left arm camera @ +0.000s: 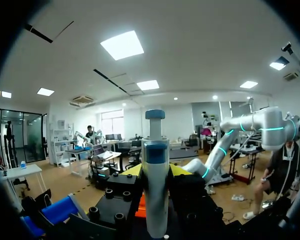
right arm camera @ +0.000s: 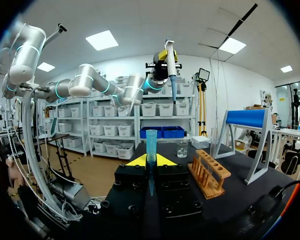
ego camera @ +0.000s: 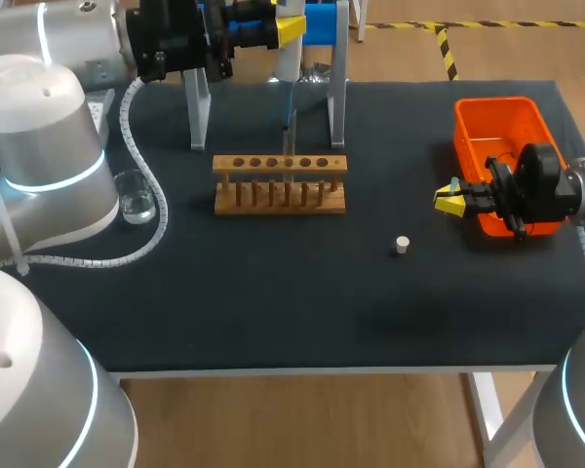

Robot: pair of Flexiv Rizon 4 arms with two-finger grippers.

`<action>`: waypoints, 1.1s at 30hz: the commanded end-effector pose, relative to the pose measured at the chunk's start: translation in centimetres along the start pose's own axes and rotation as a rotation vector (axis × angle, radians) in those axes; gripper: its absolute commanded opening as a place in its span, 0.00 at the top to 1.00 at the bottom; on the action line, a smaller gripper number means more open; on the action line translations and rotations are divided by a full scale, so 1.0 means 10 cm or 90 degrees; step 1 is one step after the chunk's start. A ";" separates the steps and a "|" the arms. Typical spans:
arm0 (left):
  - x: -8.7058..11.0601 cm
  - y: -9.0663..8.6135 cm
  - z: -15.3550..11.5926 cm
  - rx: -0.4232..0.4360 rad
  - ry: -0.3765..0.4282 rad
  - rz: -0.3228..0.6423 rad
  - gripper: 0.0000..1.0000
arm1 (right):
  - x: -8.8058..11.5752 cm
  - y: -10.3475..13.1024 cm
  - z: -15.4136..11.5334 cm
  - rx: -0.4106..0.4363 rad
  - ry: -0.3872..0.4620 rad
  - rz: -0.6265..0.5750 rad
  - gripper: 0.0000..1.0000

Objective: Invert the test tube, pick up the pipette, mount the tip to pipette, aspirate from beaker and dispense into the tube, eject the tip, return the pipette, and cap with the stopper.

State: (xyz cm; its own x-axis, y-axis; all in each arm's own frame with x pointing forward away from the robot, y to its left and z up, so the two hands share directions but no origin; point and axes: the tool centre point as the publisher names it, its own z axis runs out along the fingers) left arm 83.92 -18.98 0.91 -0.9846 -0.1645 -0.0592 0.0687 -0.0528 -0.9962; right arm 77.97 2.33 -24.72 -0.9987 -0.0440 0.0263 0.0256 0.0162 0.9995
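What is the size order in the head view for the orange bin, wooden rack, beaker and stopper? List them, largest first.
1. orange bin, partly behind the right gripper
2. wooden rack
3. beaker
4. stopper, by far the smallest

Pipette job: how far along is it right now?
Done: the left gripper holds the pipette. In hand: the right gripper holds the blue tip, not yet mounted. Left: aspirating from the beaker, dispensing, ejecting, returning, capping; the stopper lies loose on the table.
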 end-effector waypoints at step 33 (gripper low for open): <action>0.00 -0.01 -0.01 -0.001 0.002 0.000 1.00 | -0.56 0.18 1.20 0.016 -0.018 -0.031 1.00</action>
State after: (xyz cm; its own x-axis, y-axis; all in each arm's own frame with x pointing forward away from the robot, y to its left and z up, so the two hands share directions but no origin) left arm 83.91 -18.97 0.91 -0.9846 -0.1645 -0.0593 0.0688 -0.0528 -0.9962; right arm 82.43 13.65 -23.12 -0.9996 -0.0131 -0.0238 -0.0243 0.0405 0.9989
